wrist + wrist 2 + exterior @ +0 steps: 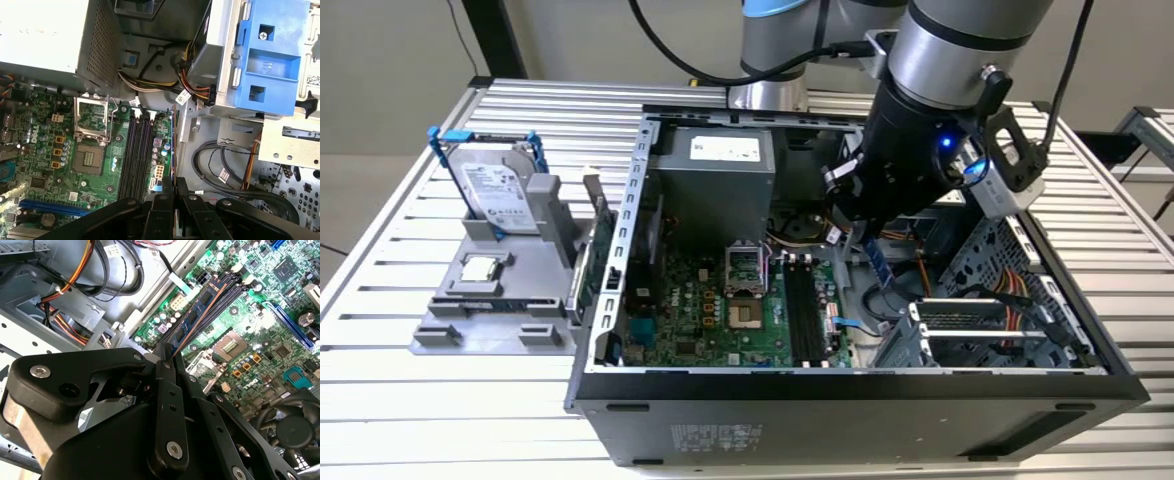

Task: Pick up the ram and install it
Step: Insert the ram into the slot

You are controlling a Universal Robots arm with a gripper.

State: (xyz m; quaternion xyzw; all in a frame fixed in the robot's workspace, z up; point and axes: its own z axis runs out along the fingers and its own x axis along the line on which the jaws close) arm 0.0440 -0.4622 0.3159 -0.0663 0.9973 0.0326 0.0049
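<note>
Over the open case, the gripper point(870, 240) has its jaws clamped on the ram point(197, 315), held edge-down above the motherboard point(720, 310), beside the black slots point(138, 155). Step: transport and alignment. Seating likely needs the stick parallel to a slot, then pressed straight in.
</note>
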